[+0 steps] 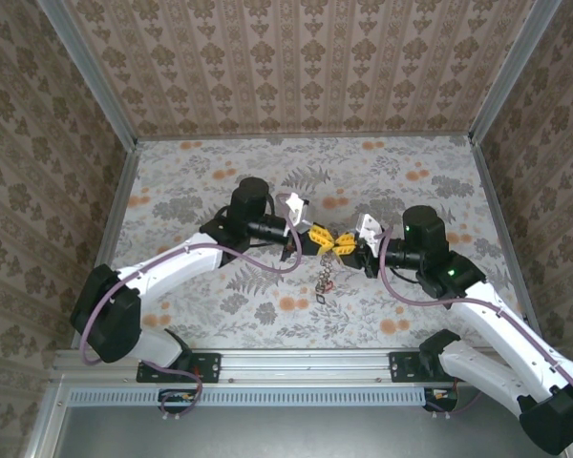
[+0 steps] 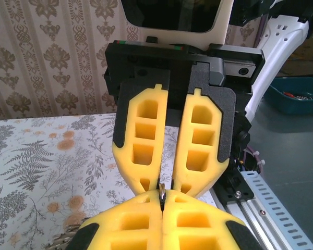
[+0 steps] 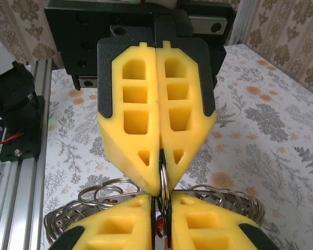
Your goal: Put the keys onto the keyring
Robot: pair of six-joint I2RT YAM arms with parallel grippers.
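A thin silver metal keyring point(image 3: 164, 182) is pinched mid-frame by the left claw point(image 3: 161, 188); whether the right claw point(image 2: 167, 185) grips cannot be told; threading is judged unfinished.

1. Left arm point(image 1: 172, 269): extends forward and inward. The left tool point(image 1: 317, 239) points right with its fingers pressed together.
2. Right arm point(image 1: 497, 320): extends inward. The right tool point(image 1: 348, 246) points left with its fingers nearly together, leaving a slim gap.
3. The tools meet tip to tip.
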